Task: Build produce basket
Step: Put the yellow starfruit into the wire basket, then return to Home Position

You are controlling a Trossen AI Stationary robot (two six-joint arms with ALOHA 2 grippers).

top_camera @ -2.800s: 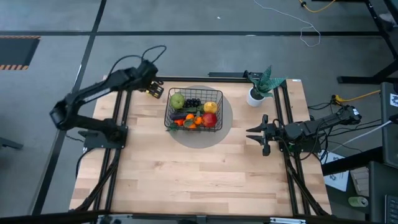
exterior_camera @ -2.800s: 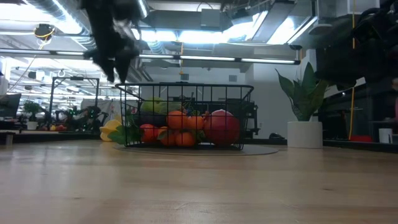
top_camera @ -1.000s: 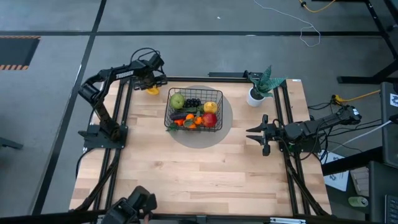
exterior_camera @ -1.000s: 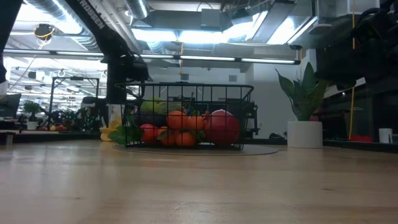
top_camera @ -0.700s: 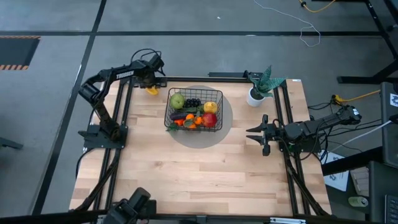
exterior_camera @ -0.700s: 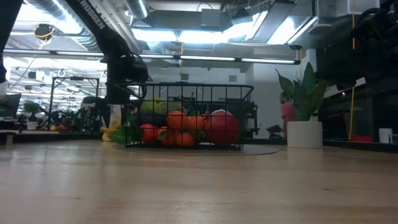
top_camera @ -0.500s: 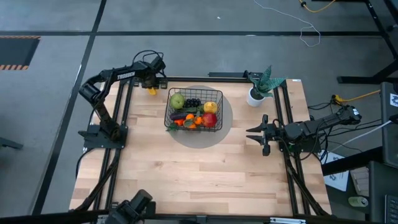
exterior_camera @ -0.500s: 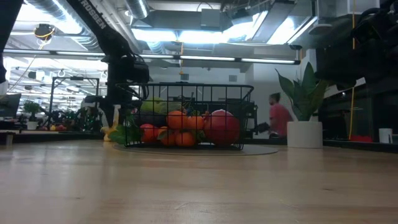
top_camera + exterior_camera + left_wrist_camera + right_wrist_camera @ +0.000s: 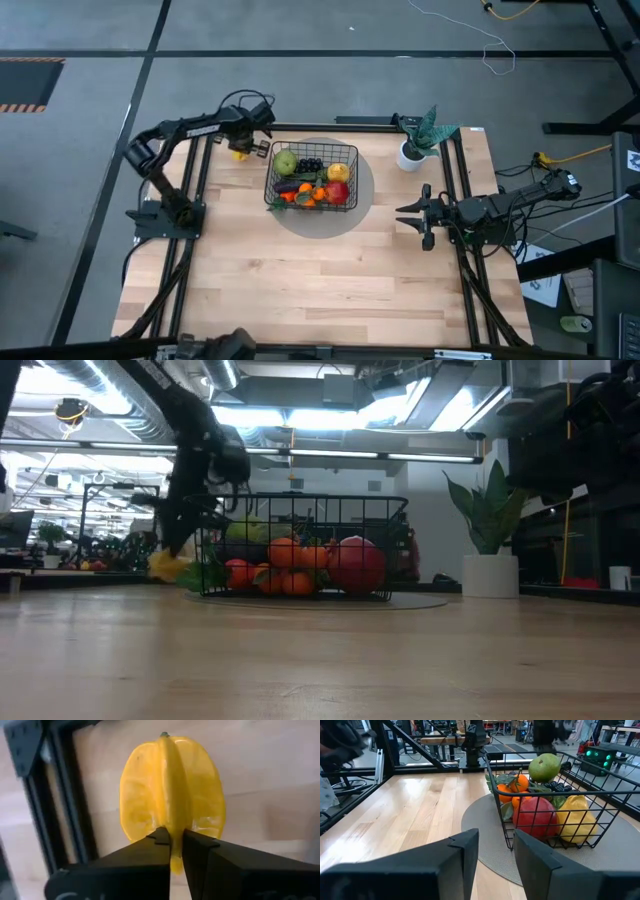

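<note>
The black wire basket (image 9: 271,176) stands on a round grey mat at the table's far middle. It holds a green pear, dark grapes, a yellow fruit, a red fruit and tangerines. Left of it, near the table's far left corner, my left gripper (image 9: 241,150) is shut on a yellow ridged fruit (image 9: 170,790), which shows beside the basket (image 9: 300,550) in the low view as a yellow blur (image 9: 165,565). My right gripper (image 9: 404,215) waits open to the right of the basket, pointing at it (image 9: 600,795). My left gripper pinches one raised ridge of the yellow fruit (image 9: 172,827) near the fruit's end, between its two fingers (image 9: 150,855). The fingers come from above, pointing down, and lie along the ridge. Whether the fruit is clear of the table, I cannot tell.
A white-potted green plant (image 9: 418,142) stands at the far right corner. The grey mat (image 9: 362,190) reaches past the basket on its right. Black frame rails (image 9: 190,200) run along the table's left and right sides. Bare wood (image 9: 320,280) fills the near half.
My left gripper has shut on the yellow fruit at the far left corner. It has then shifted a little toward the near edge, and the fruit has gone with it. The arm's wrist has swung toward the basket.
</note>
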